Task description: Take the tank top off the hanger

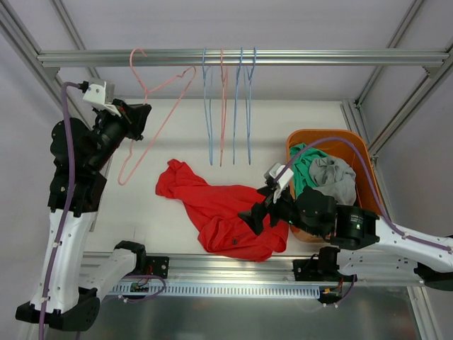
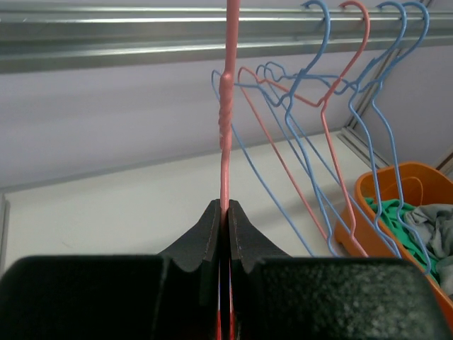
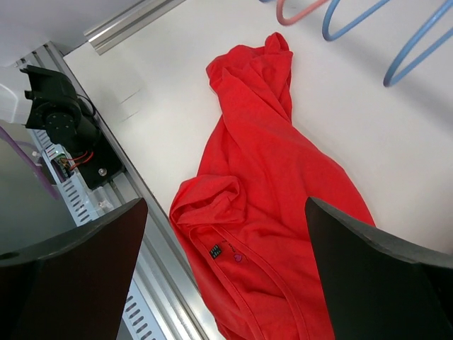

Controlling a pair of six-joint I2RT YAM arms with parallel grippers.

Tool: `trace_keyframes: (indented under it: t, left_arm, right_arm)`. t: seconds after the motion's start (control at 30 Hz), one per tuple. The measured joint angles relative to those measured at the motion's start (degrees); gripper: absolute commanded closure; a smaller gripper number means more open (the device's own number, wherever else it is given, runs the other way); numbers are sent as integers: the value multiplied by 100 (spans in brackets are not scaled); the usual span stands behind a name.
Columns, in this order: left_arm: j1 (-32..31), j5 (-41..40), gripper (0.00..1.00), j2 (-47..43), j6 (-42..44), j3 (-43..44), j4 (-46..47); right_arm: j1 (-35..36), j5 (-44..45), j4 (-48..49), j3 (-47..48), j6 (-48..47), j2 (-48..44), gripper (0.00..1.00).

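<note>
1. top external view: a white table (image 1: 212, 120) sits inside an aluminium frame with pale walls. a metal rail (image 1: 318, 57) crosses the top of the frame, and an orange basket (image 1: 354, 138) of grey and green clothes (image 1: 333, 177) stands at centre right.
2. same view: the red tank top (image 1: 219, 209) lies crumpled on the table at lower centre, off the pink hanger (image 1: 152, 106). its long axis runs diagonally from upper left to lower right.
3. same view: the left gripper (image 1: 141, 117), at upper left, is clamped on the pink hanger, which has its hook in front of the rail and is tilted. the other hangers (image 1: 226, 106) (three blue, one pink) hang straight at top centre.
4. same view: the right gripper (image 1: 258, 212) sits over the lower right end of the tank top, just beside the basket.
5. left wrist view: the black fingers (image 2: 209, 234) are pressed together on the pink hanger's wire (image 2: 225, 127), which rises straight up to the rail. the other hangers and the basket are on the right.
6. right wrist view: the tank top (image 3: 269, 198) runs from the top centre down to the bottom edge, with its small label near the lower end.
7. same view: the right gripper's two fingers (image 3: 85, 248) stand wide apart at lower left and lower right, holding nothing, with the red cloth between them. the tips do not touch it.
</note>
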Motion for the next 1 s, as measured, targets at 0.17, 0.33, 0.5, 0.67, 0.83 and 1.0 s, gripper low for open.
trace_keyframes:
  t: [0.17,0.33,0.5,0.67,0.83,1.0]
  left_arm:
    - [-442,-153,100,372,90,-223,935]
    - [-1217,-793,100,994,442,-155,1351]
    - [-1635,-1611,100,1620,667,-66,1443]
    - [-1714,-2315,100,1818,761,-59,1537]
    - [-1714,-2439,100,1923,778,66,1561]
    - [-1720,-2393,100,2179,767,160,1589]
  right_arm:
    - [0,92,-46,-282,61,-315,1]
    - [-2,146,-42,-323,98,-507,0]
    - [-4,149,-44,-354,105,-507,0]
    - [-4,149,-35,-378,111,-525,1]
    - [-4,151,-37,-446,116,-538,1]
    - [-2,149,-37,-446,114,-487,1]
